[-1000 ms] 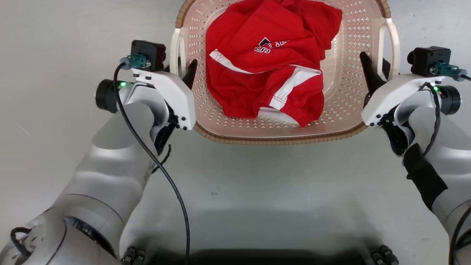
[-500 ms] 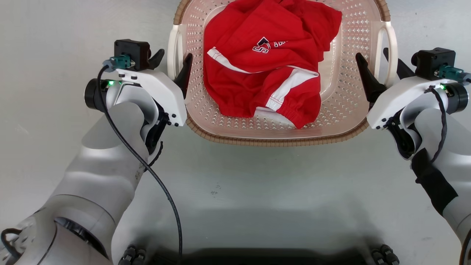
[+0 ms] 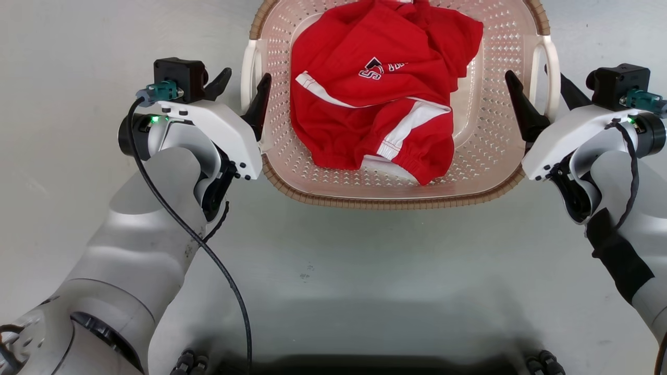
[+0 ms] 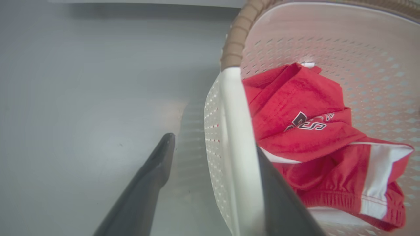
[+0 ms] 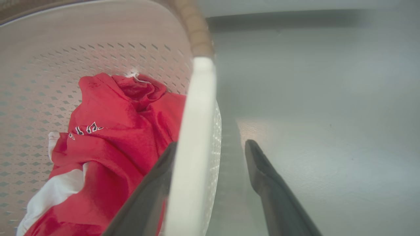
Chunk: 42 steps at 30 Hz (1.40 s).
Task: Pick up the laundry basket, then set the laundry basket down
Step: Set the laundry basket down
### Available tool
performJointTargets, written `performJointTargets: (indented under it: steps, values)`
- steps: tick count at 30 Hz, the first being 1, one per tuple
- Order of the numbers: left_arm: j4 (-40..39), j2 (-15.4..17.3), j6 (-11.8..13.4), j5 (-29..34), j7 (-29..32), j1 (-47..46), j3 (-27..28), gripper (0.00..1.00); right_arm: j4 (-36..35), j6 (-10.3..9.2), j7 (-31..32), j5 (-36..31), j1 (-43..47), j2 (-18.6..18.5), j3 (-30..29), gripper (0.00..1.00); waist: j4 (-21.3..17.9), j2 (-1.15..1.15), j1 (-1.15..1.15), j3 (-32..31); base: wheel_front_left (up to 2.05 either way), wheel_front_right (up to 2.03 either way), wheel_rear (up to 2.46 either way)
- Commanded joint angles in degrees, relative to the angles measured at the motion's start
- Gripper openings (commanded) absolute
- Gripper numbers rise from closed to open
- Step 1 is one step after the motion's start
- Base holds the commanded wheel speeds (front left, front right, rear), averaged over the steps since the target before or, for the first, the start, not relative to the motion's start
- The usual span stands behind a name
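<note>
head view: the laundry basket (image 3: pixel 385 200) sits on the grey floor (image 3: pixel 365 271), directly ahead of the robot, with a red garment (image 3: pixel 375 104) inside it. the left gripper (image 3: pixel 246 76) straddles the basket's left handle (image 3: pixel 245 99) and the right gripper (image 3: pixel 527 73) straddles the right handle (image 3: pixel 551 73). both jaws are spread, one finger inside the basket and one outside. compared with one second earlier, each pair of fingers stands wider apart around its handle, which suggests a release. whether the basket's full weight is on the floor cannot be confirmed from this angle.

left wrist view: the inner finger lies close against the white handle, possibly touching it. the outer finger is well clear on the floor side.

right wrist view: the same arrangement is seen, with a clear gap outside the handle.

hazard: if either arm withdraws sideways away from the basket, the inner finger may hook the handle and drag or tip the basket.
</note>
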Motion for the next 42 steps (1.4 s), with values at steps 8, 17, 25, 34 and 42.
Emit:
performJointTargets:
  steps: [8, 17, 25, 34, 42]
  values:
    - [-0.9, 2.2, -0.1, -2.4, -1.1, 2.5, -1.2, 1.0, 0.1, -0.21, -0.4, 1.2, 3.9, -0.2, 1.9, 1.0, 0.0, 0.0, 0.0, -1.5, 0.0, 0.0, 0.0]
    - [0.0, 2.4, -0.1, -5.0, -1.4, 4.0, -2.4, 1.0, 1.1, -0.21, -0.4, 1.5, 4.3, -0.1, 2.5, 1.0, 0.0, 0.0, 0.0, -4.8, 0.0, 0.0, 0.0]
    - [1.2, 2.7, -0.2, -7.2, -1.7, 7.3, -2.3, 1.0, 1.2, -0.21, -0.4, 1.7, 6.0, -0.4, 2.9, 1.0, 0.2, 0.0, 0.0, -10.6, 0.0, 0.0, 0.0]
    - [0.5, 3.7, -0.2, -5.7, -1.8, 11.9, 1.9, 1.0, 0.3, -0.21, -0.4, 1.1, 9.7, -0.9, 2.5, 1.0, 0.8, 0.0, 0.0, -19.2, 0.0, 0.0, 0.0]
    - [-0.8, 4.3, -0.1, -0.5, -1.8, 17.5, 7.6, 1.0, -2.1, -0.21, -0.4, 1.0, 15.4, -0.5, 0.4, 1.0, 1.3, 0.0, 0.0, -28.6, 0.0, 0.0, 0.0]
